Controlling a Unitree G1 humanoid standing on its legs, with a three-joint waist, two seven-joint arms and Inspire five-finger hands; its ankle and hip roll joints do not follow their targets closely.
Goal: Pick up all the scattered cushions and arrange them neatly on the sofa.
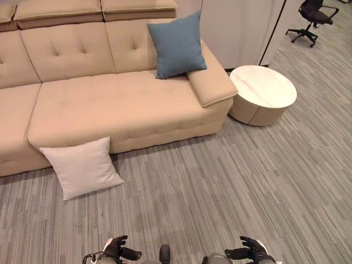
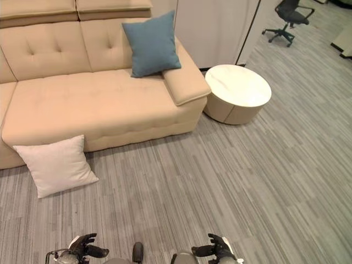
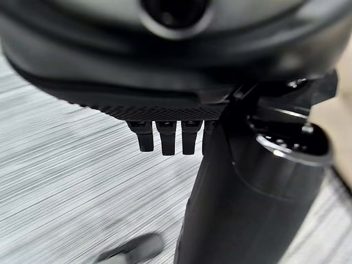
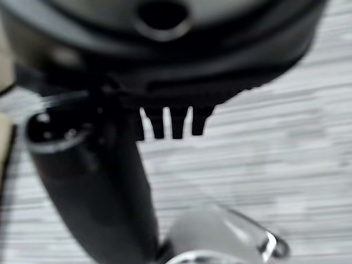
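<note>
A white cushion (image 1: 82, 166) lies on the carpet, leaning against the front of the beige sofa (image 1: 121, 104) at its left part. A blue cushion (image 1: 176, 45) stands upright on the sofa seat against the backrest, beside the right armrest. My left hand (image 1: 117, 250) and right hand (image 1: 250, 252) hang low at the near edge, both far from the cushions. Each hand's fingers (image 3: 165, 137) are straight and hold nothing, as the right wrist view's fingers (image 4: 176, 124) also show.
A round white side table (image 1: 262, 93) stands right of the sofa's armrest. A black office chair (image 1: 312, 19) is at the far right. Grey striped carpet (image 1: 220, 187) lies open between me and the sofa.
</note>
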